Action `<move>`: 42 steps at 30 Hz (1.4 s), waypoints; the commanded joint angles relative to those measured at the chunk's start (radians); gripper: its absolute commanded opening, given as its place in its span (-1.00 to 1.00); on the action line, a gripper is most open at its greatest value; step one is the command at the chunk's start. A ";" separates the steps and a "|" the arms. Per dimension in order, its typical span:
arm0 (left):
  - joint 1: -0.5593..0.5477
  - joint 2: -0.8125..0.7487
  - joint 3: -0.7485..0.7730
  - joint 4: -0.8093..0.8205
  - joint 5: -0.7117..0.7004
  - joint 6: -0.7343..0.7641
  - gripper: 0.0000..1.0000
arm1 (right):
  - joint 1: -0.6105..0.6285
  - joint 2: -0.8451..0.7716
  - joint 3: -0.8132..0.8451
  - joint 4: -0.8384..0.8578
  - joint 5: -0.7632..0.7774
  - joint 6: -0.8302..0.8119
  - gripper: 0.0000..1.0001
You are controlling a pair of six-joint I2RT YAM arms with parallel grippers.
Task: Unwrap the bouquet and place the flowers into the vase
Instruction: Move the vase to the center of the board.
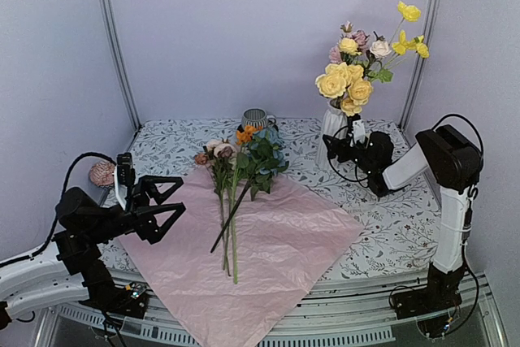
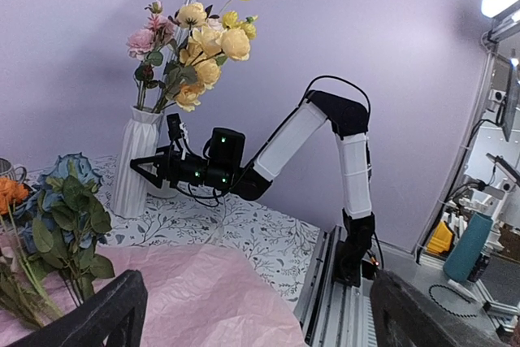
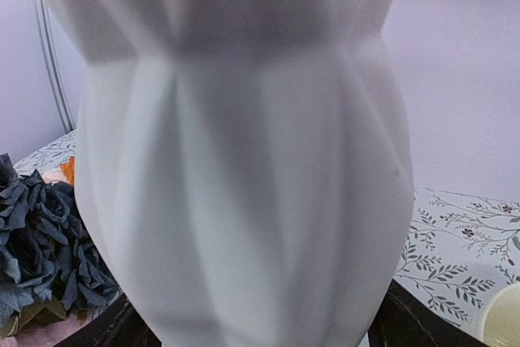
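You are partway through: one sheet of lilac-pink paper (image 1: pixel 276 249) lies unwrapped on the bench (image 1: pixel 390 225). One bunch of yellow and pink flowers (image 1: pixel 353 79) stands in the single white vase (image 1: pixel 331 119), back right. About three loose stems (image 1: pixel 231 225) remain on the paper. Your right end effector (image 1: pixel 340 142) grasps the vase around mid-height; your left end effector (image 1: pixel 180 197) hovers released beside the paper

Leaf-patterned table (image 1: pixel 390 233) carries spread pink paper (image 1: pixel 276 249), white vase (image 1: pixel 331 123), striped cup (image 1: pixel 255 119), pink ball (image 1: pixel 102 173).

Top camera high, facing table (image 1: pixel 390 225) — both wrist cameras share vase (image 3: pixel 244 160), right closest.
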 commanded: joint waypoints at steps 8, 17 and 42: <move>-0.011 0.023 0.025 0.007 -0.015 0.021 0.96 | -0.010 0.075 0.205 0.026 -0.038 0.001 0.50; -0.011 0.045 0.030 0.021 -0.015 0.022 0.96 | -0.009 0.071 0.218 -0.015 -0.045 -0.019 0.74; -0.011 0.056 0.027 -0.018 -0.050 0.008 0.96 | -0.007 -0.147 -0.121 0.085 -0.072 0.065 0.97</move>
